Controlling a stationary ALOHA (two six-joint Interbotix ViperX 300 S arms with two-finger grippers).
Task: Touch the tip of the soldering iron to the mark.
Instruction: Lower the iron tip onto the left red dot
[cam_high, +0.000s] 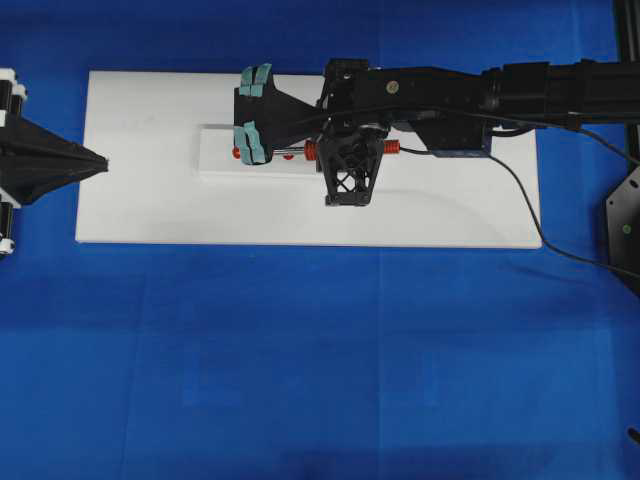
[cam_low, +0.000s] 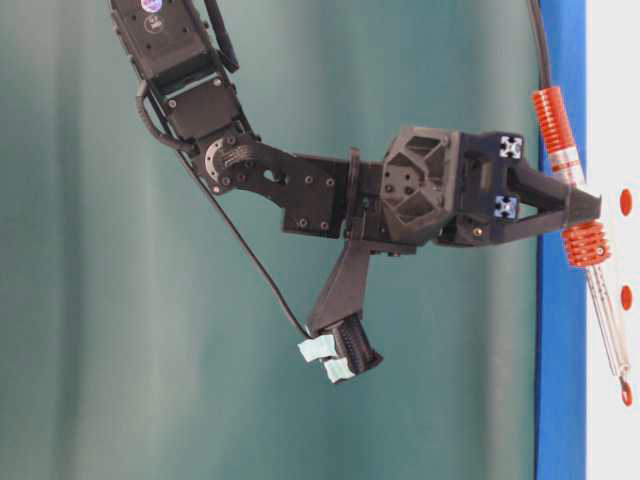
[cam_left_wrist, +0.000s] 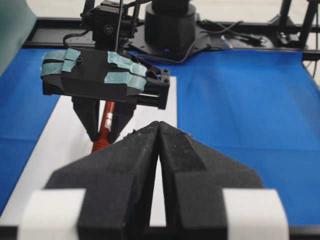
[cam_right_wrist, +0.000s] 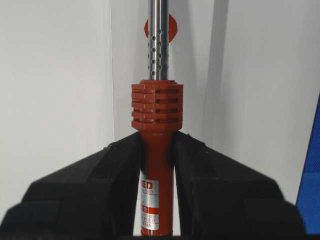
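While the right end effector (cam_right_wrist: 157, 165) grips the iron (cam_right_wrist: 157, 112) by its orange-red handle, just behind the ribbed collar, the silver shaft points along the white board (cam_high: 140, 200) on the blue bench (cam_high: 320, 360). A red mark (cam_right_wrist: 171, 27) shows behind the shaft in the right wrist view; whether the tip touches any mark cannot be told. The black cord (cam_high: 520, 200) trails off to the right. At the board's left end, the left end effector (cam_left_wrist: 159, 150) is closed on nothing.
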